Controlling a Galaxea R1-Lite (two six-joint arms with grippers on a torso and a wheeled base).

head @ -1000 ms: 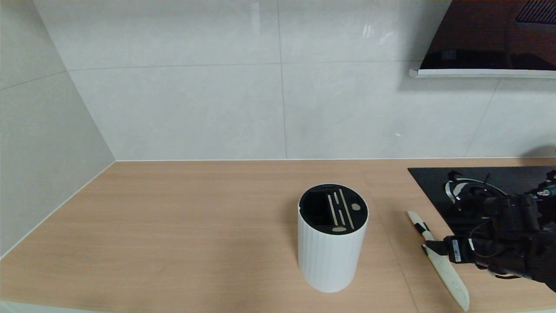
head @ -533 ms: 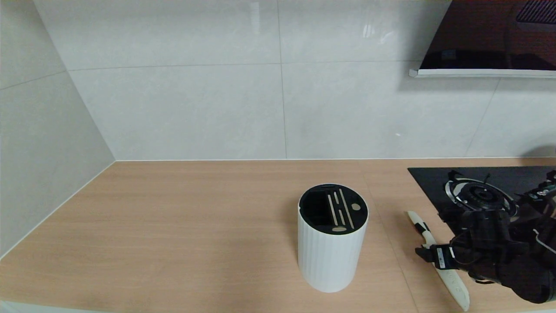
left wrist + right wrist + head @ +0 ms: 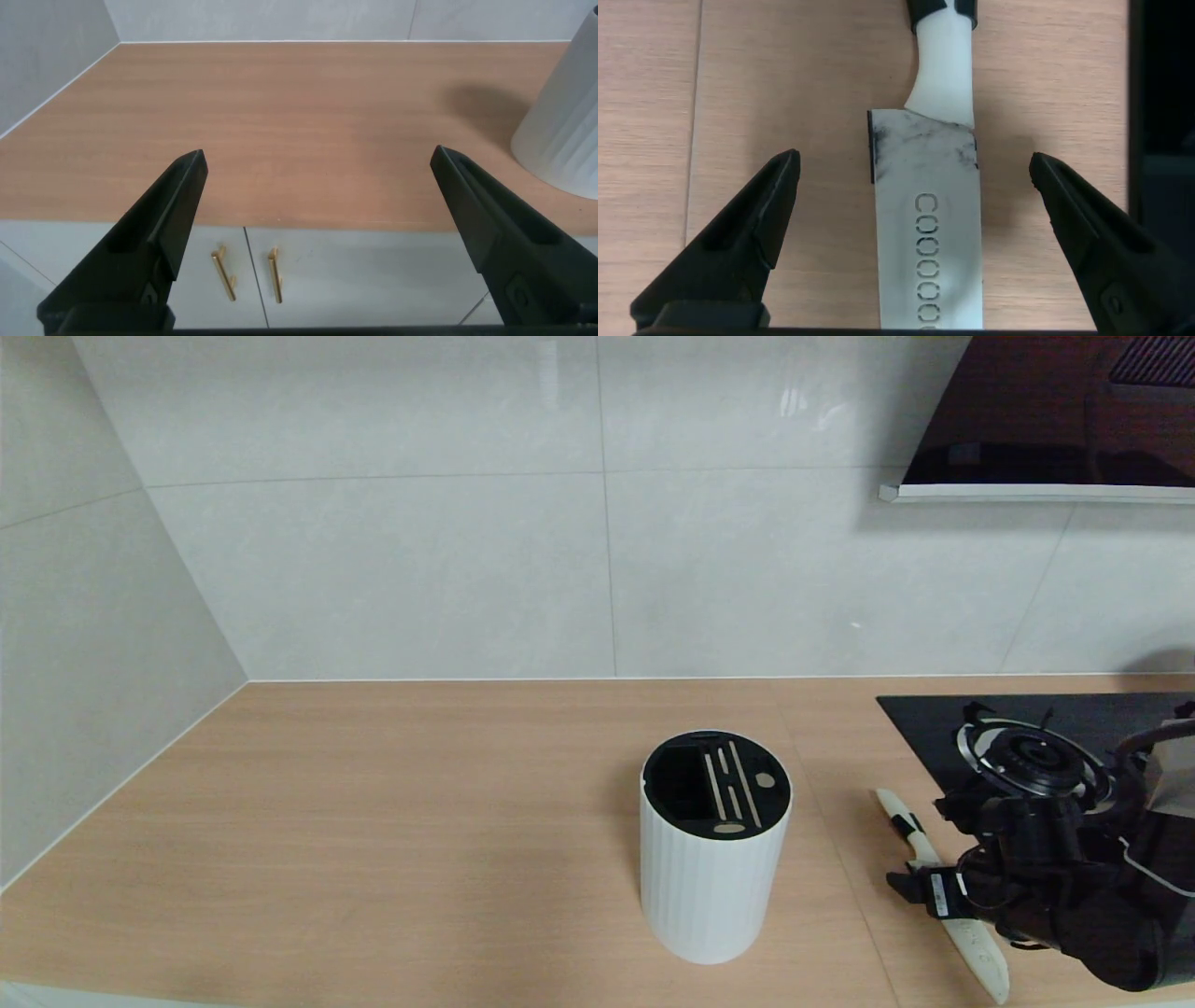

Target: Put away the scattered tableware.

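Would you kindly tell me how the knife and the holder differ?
The knife lies flat on the counter; the holder stands upright. The knife is slim and long; the holder is a wide ribbed cylinder. The open right gripper hovers over the knife; the holder stands alone. Both are white with black parts.

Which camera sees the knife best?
The right wrist view: the white knife lies close up under the open right gripper. The head view shows it small, partly behind that gripper. The left wrist view faces the counter and knife holder.
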